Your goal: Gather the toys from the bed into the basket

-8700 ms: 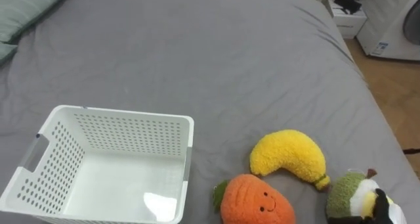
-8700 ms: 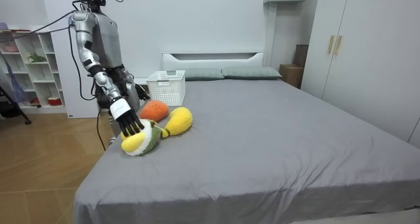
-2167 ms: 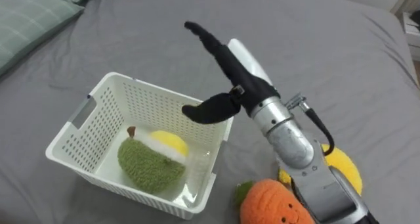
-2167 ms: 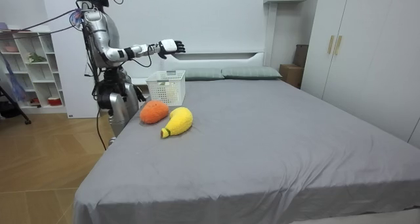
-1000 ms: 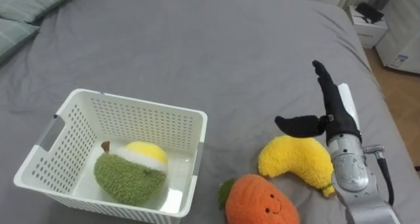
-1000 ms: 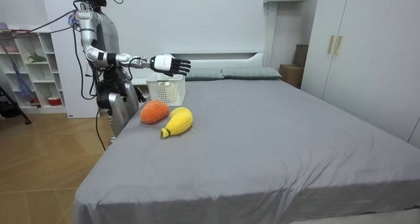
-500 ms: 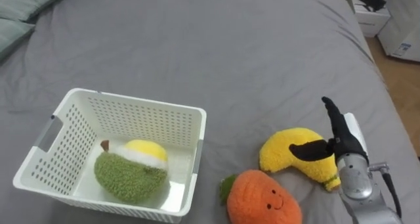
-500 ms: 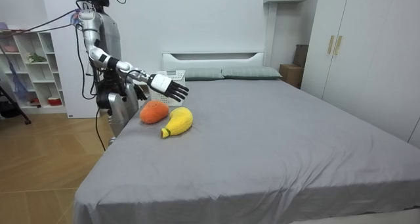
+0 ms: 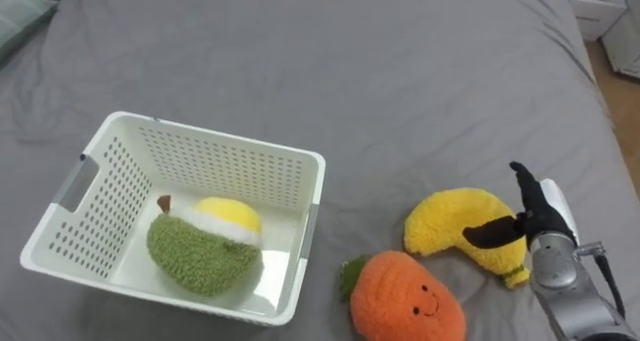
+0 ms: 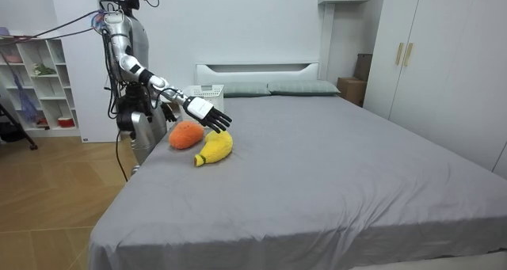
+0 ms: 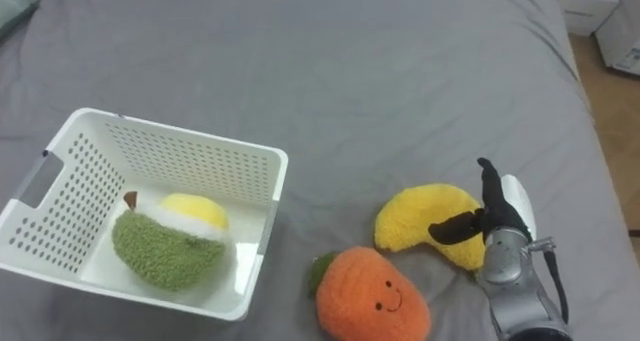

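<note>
Reaching hand: right robot hand (image 9: 537, 219), spread wide, empty, thumb over banana plush (image 9: 452, 224).
Toys: banana and carrot plush (image 9: 408, 301) on bed (image 9: 350, 71); green plush (image 9: 200, 253) in basket (image 9: 225, 171).
Next: likely closing on banana, carrying to basket.

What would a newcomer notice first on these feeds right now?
The white basket on the grey bed draws the eye first, with a green and yellow plush toy lying inside it. To its right, an orange plush and a yellow banana plush lie on the sheet. The right hand is at the banana's right end, fingers straight and thumb spread across it.
</note>
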Available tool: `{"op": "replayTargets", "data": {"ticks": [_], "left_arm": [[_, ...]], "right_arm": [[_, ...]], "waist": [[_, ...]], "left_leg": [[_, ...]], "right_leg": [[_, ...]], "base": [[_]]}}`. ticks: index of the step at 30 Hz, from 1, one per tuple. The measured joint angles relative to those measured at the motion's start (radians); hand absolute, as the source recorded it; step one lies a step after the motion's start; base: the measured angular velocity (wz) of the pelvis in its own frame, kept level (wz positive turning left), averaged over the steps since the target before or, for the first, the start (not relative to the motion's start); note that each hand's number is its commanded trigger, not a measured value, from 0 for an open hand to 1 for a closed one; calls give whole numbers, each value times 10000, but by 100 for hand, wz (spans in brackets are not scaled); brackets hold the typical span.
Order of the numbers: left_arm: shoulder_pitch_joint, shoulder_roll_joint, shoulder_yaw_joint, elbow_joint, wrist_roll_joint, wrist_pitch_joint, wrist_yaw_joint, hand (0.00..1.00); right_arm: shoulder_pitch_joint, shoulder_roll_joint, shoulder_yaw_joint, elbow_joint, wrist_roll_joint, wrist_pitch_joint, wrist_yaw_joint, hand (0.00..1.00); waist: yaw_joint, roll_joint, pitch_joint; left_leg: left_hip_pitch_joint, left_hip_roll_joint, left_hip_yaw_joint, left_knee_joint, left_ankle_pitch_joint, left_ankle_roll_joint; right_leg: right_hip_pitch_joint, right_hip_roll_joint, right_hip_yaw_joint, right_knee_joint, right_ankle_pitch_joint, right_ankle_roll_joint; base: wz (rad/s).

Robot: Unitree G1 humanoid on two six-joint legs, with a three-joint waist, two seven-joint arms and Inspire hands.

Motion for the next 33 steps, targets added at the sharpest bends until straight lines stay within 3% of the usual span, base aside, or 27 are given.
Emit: {"op": "replayTargets", "data": {"ticks": [10, 19, 20, 21, 26, 33], "left_arm": [[-401, 394, -648, 532, -12, -147, -14, 0], [-814, 396, -841, 749, -369, -141, 16, 0], [-841, 397, -867, 749, -414, -141, 22, 0], [-923, 397, -917, 749, -417, -145, 24, 0], [-998, 396, -1464, 754, -422, -183, 22, 0], [-1040, 375, -1529, 769, -424, -182, -8, 0]], "right_arm": [[-953, -360, 89, 2291, -186, -156, -70, 0], [-1387, -456, 396, 3058, -500, -242, -18, 0], [-1387, -456, 474, 3106, -541, -242, -6, 69], [-1387, -456, 495, 3233, -628, -244, 37, 100], [-1382, -439, 949, 3446, -617, -236, 112, 100], [-1421, -485, 874, 3426, -617, -235, -172, 100]], "waist": [[170, 53, 41], [164, 65, 94], [156, 75, 98], [148, 83, 104], [156, 135, 115], [168, 161, 106]], "left_leg": [[-633, -5, -256, 194, 27, -19], [-846, -13, -305, 271, 64, -15], [-862, -13, -329, 272, 64, -16], [-933, -22, -407, 273, 67, -20], [-990, -36, -473, 259, 91, -25], [-946, -42, -492, 268, 93, -23]], "right_leg": [[-478, -5, -270, -4, 6, -10], [-625, -23, -359, 11, 20, -33], [-625, -23, -383, 10, 20, -34], [-640, -27, -459, 7, 21, -34], [-648, -37, -588, -7, 21, -34], [-634, -38, -585, -11, 21, -34]], "base": [[8], [2], [10], [17], [7], [0]]}}
